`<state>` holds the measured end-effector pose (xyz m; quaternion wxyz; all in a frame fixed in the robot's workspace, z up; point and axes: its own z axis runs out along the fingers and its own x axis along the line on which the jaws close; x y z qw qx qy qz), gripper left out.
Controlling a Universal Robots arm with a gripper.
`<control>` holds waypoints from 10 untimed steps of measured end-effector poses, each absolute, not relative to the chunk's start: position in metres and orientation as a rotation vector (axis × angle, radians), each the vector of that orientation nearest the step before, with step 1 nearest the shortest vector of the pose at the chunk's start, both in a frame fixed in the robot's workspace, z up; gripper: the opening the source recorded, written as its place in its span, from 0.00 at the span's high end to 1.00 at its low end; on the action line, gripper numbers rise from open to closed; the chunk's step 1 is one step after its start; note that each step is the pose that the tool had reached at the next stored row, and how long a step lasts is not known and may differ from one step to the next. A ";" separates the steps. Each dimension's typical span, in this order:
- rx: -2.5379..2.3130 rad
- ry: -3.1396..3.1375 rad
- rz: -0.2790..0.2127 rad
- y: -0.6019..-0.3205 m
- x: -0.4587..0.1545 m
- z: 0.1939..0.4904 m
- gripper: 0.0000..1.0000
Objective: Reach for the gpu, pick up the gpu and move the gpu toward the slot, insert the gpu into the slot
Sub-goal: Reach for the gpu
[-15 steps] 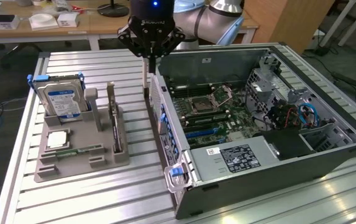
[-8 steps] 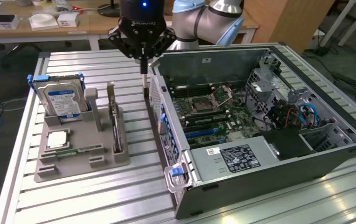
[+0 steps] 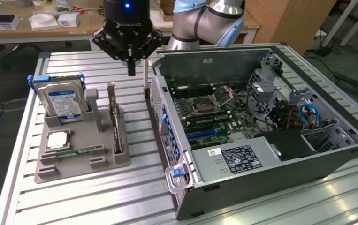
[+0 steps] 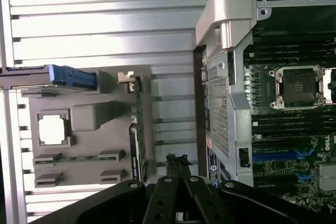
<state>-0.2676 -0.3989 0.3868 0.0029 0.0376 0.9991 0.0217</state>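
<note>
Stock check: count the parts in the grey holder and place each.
4: hard drive upright at the far end; gpu on edge along the exterior view's right side; processor flat in front of the drive; memory stick in front of that.

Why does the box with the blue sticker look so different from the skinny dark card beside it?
The hard drive is thick with a blue label; the gpu is thin and dark. The hard drive sits in a blue frame; the gpu has a metal bracket end. Both stand upright in the gray holder.
</note>
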 end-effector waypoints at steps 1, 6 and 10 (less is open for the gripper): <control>0.118 3.133 0.068 -0.399 -0.271 0.387 0.90; 0.118 3.137 0.068 -0.399 -0.288 0.385 0.90; 0.119 3.141 0.068 -0.399 -0.302 0.384 0.90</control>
